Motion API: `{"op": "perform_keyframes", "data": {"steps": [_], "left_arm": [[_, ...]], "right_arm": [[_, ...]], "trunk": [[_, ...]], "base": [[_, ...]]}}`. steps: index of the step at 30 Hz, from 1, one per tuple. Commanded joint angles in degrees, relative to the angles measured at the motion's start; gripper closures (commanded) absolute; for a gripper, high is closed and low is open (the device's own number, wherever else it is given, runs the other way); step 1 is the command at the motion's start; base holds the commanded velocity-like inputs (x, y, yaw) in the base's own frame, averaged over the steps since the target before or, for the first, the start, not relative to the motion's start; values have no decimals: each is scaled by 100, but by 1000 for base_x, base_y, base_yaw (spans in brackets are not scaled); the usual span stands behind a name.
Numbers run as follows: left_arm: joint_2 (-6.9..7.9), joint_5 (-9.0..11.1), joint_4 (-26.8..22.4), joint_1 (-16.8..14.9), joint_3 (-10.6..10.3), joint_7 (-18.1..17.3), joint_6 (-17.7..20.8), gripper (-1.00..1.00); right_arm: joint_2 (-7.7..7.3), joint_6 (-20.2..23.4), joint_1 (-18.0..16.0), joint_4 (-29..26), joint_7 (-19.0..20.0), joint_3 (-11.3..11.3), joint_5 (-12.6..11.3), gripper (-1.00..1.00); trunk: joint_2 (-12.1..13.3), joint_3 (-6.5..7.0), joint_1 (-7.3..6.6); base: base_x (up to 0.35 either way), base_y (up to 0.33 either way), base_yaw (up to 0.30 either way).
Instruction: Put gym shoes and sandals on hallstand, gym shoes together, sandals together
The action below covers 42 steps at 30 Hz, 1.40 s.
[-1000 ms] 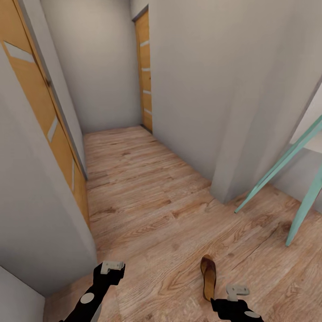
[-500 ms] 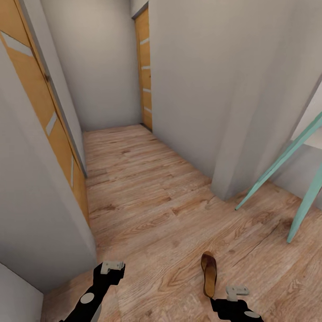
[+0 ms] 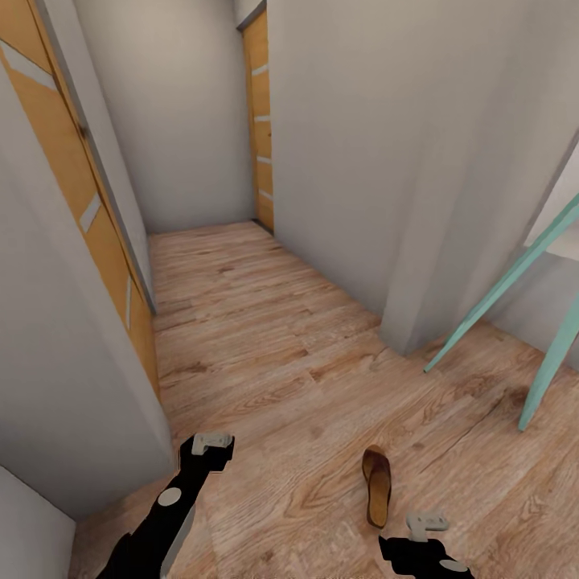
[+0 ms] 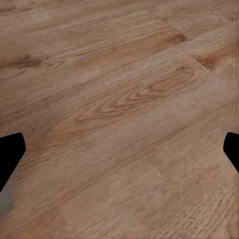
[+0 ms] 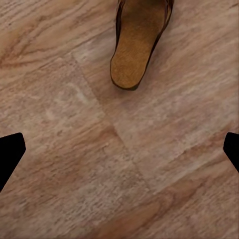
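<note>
One sandal [image 3: 376, 486] lies on the corridor floor [image 3: 265, 338] before the spread right pincer [image 3: 426, 523].

A single sandal [image 3: 376, 486] lies on the corridor floor [image 3: 265, 346], lengthwise along the corridor, just ahead of the right gripper [image 3: 426, 524] and well to the right of the left gripper [image 3: 211, 441]. A door [image 3: 72, 217] stands in the wall along the floor's left edge. At the corridor's far end, a second door [image 3: 259, 121] is set on the right side. A wall corner [image 3: 402, 322] juts out right of the middle, and behind it, toward the floor's right edge, two slanted legs [image 3: 515, 289] stand on the planks.
</note>
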Motion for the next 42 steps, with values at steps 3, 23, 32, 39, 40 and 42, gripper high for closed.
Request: {"op": "perform_keyframes", "data": {"steps": [3, 23, 32, 39, 40, 42], "left_arm": [[-164, -36, -8, -237, -87, 1, -11, -100], [-317, -30, -17, -651, -205, 18, -25, -100], [-317, -30, -19, -651, -212, 18, -25, -100], [-323, -30, -20, -651, -206, 18, -25, -100], [-324, -30, -20, -651, -206, 18, -25, -100], [-325, -30, -20, -651, -206, 18, -25, -100]], "right_arm": [[3, 27, -3, -8, 5, -5, 0, -100], [4, -876, -5, -367, 11, -508, 1, -100], [5, -1280, -2, -369, 10, -504, 5, -100], [10, -1301, -5, -369, 10, -490, 7, -100], [11, -1301, -4, -369, 10, -489, 7, -100], [13, -1302, -2, -359, 10, -496, 7, -100]], "trunk": [[-124, -72, 65], [-344, -671, 214], [-350, -812, 224], [-350, -814, 224], [-350, -814, 224], [-350, -814, 224]], "base": [[0, 0, 0], [0, 0, 0], [0, 0, 0], [48, 8, 0], [212, 70, 0], [267, 93, 0]]}}
